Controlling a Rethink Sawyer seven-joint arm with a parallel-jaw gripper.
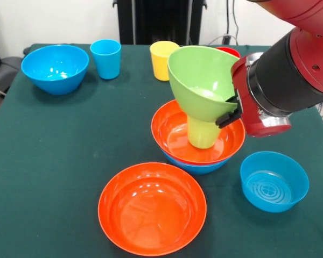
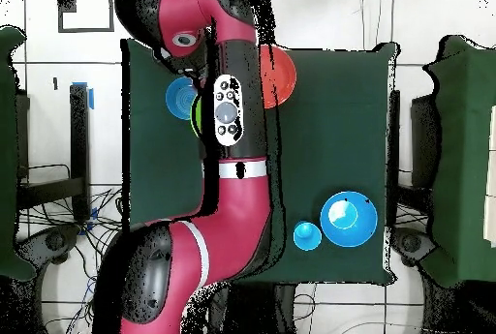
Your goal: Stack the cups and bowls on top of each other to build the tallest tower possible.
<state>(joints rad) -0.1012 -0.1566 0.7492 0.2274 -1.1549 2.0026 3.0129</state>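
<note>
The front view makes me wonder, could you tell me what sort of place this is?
Probably a robotics lab, not a kitchen: a red and black arm works over a table covered in green cloth, the bowls are bright plastic, and loose cables trail across the floor beside it.

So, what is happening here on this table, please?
The robot's hand grips the rim of a green bowl, which sits tilted on a green cup. That cup stands in an orange bowl nested in a blue bowl: a tower in progress. A second orange bowl, two more blue bowls, and the blue cup and yellow cup wait apart on the table.
</note>
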